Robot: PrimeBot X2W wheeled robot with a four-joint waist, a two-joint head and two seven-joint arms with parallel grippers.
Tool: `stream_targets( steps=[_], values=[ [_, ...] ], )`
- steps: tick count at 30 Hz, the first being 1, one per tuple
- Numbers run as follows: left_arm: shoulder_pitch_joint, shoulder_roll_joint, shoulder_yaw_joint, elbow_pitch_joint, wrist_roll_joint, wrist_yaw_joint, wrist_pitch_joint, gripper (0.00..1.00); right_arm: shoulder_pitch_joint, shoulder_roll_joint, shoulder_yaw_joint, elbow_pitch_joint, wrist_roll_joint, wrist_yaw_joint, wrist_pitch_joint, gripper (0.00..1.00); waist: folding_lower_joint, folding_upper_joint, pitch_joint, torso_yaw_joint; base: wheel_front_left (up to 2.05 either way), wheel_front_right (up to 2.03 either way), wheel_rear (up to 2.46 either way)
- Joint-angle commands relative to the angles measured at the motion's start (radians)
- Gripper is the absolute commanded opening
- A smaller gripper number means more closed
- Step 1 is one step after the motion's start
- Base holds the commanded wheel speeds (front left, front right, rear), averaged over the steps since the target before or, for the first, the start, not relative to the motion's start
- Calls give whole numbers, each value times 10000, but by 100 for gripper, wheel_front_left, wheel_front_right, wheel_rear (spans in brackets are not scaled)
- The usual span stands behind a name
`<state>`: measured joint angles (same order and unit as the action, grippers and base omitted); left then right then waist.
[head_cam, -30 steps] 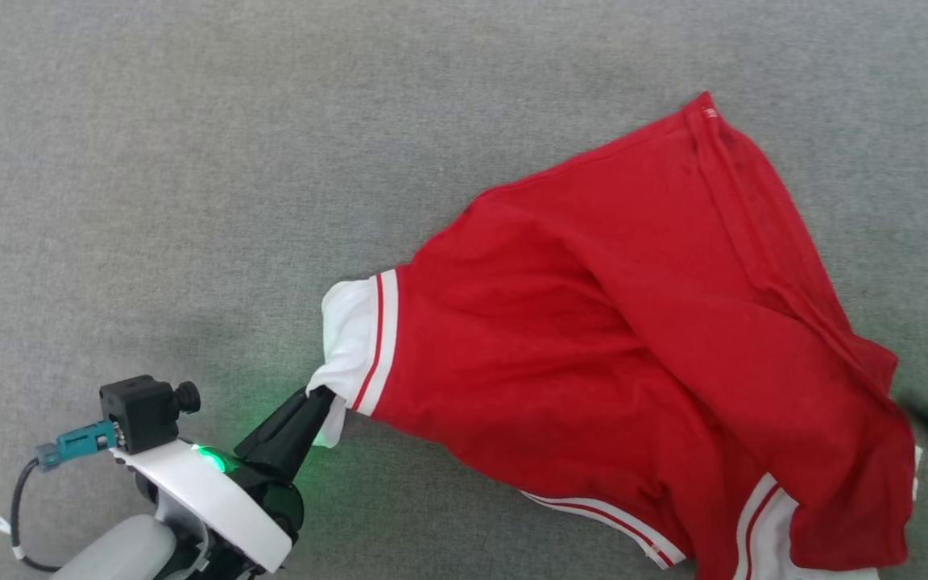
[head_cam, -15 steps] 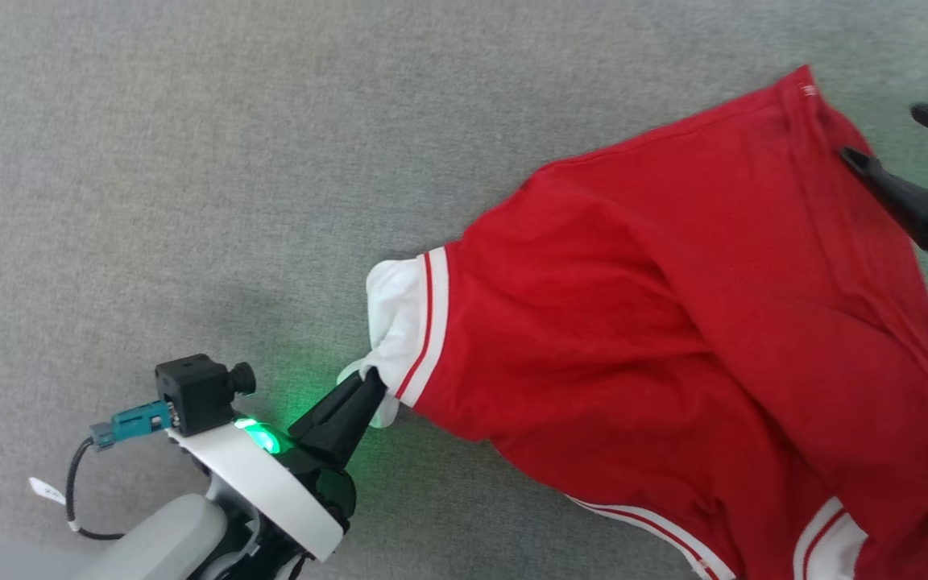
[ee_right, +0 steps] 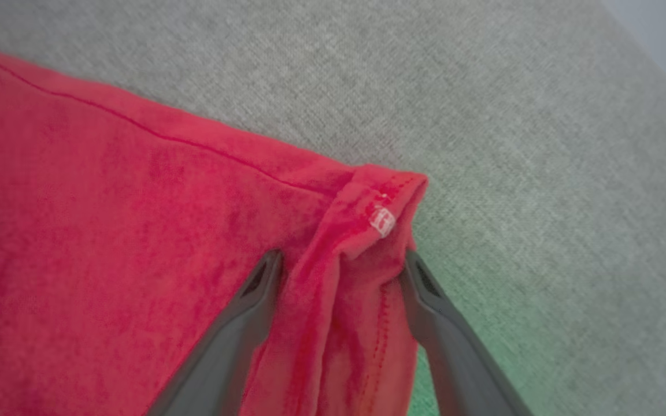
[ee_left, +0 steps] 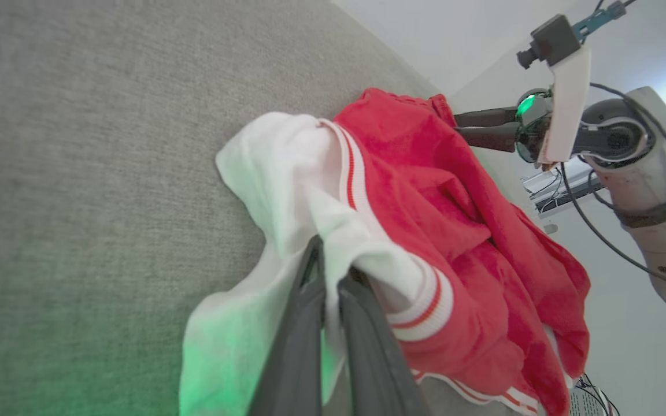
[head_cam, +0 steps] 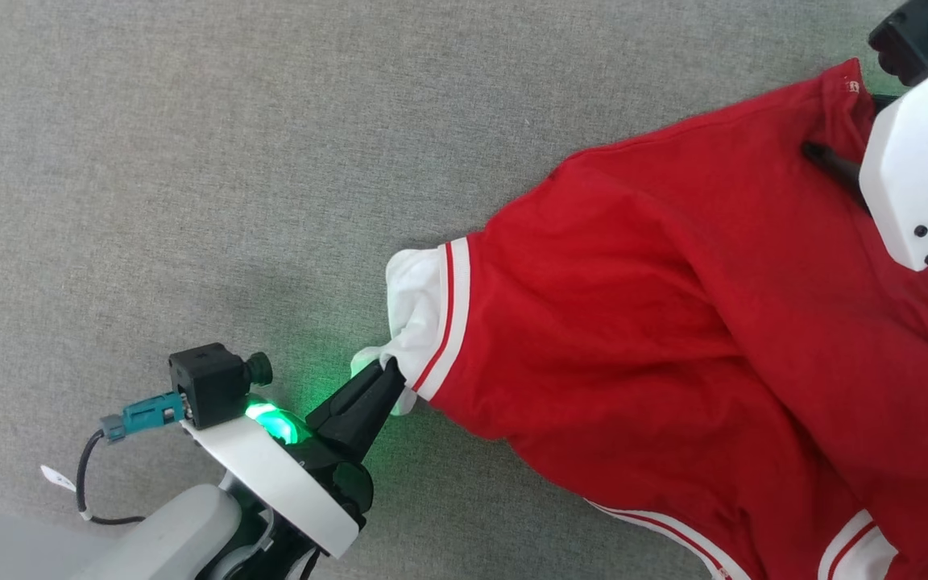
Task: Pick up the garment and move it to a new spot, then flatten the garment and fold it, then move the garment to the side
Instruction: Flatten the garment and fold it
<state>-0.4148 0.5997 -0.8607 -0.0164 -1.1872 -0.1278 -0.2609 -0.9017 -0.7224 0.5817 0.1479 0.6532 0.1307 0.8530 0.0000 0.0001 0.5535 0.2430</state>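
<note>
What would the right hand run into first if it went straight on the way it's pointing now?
The garment, at its folded red corner. The open right hand straddles that ridge, so the small white tag lies just ahead, then the grey surface. Depth is unclear.

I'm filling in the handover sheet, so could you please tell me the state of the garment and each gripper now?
garment: rumpled, unfolded, mostly lying on the grey surface.
left gripper: shut on the garment's white cuff.
right gripper: open, fingers straddling the garment's red corner, not closed.
left wrist light: lit green.
</note>
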Motion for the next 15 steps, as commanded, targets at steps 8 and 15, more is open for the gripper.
stream_targets(
  steps=[8,15],
  values=[
    [-108,47,44,31,17,-41,-48,0,-113,136,639,1032,668,-4,-793,0,0,-1,-246,-111,0,0,0],
    [-800,578,91,208,-219,-34,79,0,-823,556,-440,1467,999,-2,-2559,0,0,-1,-935,-553,0,0,0]
  ],
)
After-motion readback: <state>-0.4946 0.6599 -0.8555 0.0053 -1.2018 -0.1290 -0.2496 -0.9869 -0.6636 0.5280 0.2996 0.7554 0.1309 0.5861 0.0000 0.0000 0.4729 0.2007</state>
